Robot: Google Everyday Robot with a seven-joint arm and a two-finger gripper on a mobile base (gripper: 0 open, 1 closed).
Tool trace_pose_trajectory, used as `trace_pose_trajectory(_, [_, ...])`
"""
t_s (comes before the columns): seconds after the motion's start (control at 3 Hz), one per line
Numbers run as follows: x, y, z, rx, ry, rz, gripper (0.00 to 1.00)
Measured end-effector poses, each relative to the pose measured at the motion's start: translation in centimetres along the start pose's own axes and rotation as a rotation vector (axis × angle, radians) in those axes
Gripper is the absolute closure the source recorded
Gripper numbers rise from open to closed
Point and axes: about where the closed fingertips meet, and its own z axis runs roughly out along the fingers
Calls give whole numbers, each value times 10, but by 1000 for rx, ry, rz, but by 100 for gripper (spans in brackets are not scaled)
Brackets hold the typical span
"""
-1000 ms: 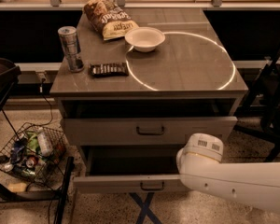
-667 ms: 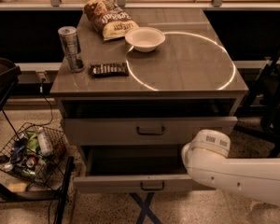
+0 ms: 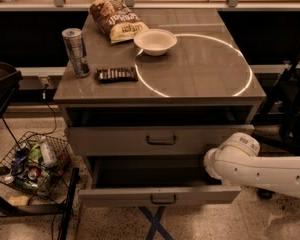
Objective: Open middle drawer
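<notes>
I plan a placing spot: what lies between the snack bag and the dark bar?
Bare tabletop, in the camera view; the gripper is out of sight, only its white arm shows at lower right.

Table (image 3: 205, 69), grey top, carries 4 items, all on L half.

1. Drink can (image 3: 75, 51): upright, near L edge.
2. Dark flat snack bar (image 3: 116, 74): lying flat, just R of can, near front edge.
3. Chip bag (image 3: 115, 20): lying down at rear, behind can.
4. White bowl (image 3: 155, 41): upright, touching bag's R corner.

Bright light ring (image 3: 249, 74) covers R half of top; bowl sits on its upper-L arc, bar just beside its L arc.

Floor, L of table: wire basket (image 3: 12, 149) w/ mixed cans and a pale bottle (image 3: 47, 153). Floor, front centre: blue tape cross (image 3: 155, 225).
</notes>
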Motion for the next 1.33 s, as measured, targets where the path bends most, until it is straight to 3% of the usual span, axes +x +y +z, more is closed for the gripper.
trace_pose_trajectory(0.67, [-1, 3, 10, -19, 10, 10, 100])
trace_pose_trajectory(1.0, [1, 10, 27, -48, 3, 48, 100])
trace_pose_trajectory(1.33, [16, 21, 42, -56, -8, 124, 100])
